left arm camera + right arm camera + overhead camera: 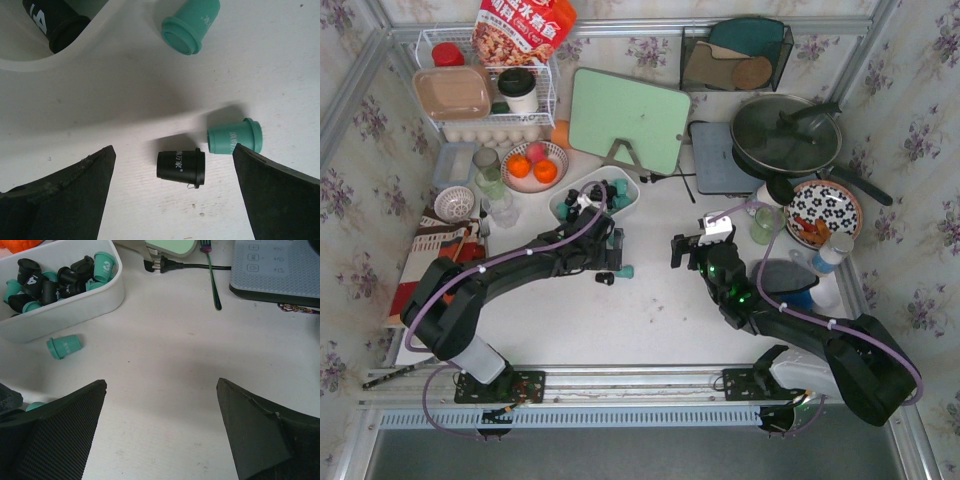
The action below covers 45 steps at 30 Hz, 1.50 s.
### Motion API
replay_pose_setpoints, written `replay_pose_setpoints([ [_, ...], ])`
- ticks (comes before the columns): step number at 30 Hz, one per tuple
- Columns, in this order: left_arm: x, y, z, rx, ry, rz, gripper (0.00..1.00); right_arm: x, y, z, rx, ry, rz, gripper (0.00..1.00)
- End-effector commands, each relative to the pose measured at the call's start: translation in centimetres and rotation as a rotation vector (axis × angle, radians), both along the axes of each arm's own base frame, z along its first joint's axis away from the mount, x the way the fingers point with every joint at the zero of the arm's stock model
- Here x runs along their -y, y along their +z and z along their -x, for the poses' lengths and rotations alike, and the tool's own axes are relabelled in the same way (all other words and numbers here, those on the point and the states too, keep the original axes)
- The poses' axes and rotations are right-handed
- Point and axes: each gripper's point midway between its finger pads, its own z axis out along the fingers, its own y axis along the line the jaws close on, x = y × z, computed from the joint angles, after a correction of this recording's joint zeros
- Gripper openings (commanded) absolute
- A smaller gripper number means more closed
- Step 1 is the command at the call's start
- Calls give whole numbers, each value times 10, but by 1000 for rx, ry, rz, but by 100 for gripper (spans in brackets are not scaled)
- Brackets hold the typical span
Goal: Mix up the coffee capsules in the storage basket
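The white storage basket [632, 190] stands left of the table's middle and holds several teal and black coffee capsules [60, 277]. Its wall also shows in the left wrist view [75, 57]. My left gripper [610, 266] is open just in front of the basket. A black capsule [181, 167] lies on its side on the table between its fingers [70, 195], untouched. One teal capsule [235, 137] lies by the right finger and another [190, 26] lies nearer the basket. My right gripper [162, 405] is open and empty over bare table, right of the basket; a loose teal capsule [63, 346] lies ahead to its left.
A green cutting board [625, 120] leans behind the basket, with a plug and cable [160, 264] and a green-handled utensil [211, 275] in front. A grey cooktop [277, 270], pan [787, 135] and floral plate [823, 212] stand at the right. A bowl of oranges [534, 165] stands at the left.
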Motion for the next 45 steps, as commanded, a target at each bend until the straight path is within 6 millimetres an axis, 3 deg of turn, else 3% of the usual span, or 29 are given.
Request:
replay_pose_setpoints([
  [1,0,5,-4,44,-30,0,99,-6,4,-5,-3,3,-13,100],
  [9,-14,4,2,68,-28,-37,91,-5,-4,-6,-30,-5,4,100],
  [18,9,-12,17,-8,-140,27,90,-2,-8,-8,-36,-24,22,100],
  [23,6,-23,21,-24,-142,6,85,-2,-11,-8,-42,-26,27,100],
  [25,4,-27,23,-32,-142,-3,81,-2,-10,-8,-41,-25,25,100],
  [29,6,-29,24,-44,-152,3,62,-1,-7,-7,-37,-27,22,100],
  [33,7,-28,23,-45,-138,10,56,0,-4,-6,-30,-26,16,100],
  [36,5,-9,16,-2,-111,12,45,0,-3,-6,-28,-28,13,100],
  [41,-2,57,-12,150,-60,9,44,-2,-2,-5,-28,-19,3,100],
  [45,-3,101,-47,239,-37,32,44,-3,-1,-5,-27,-16,0,100],
])
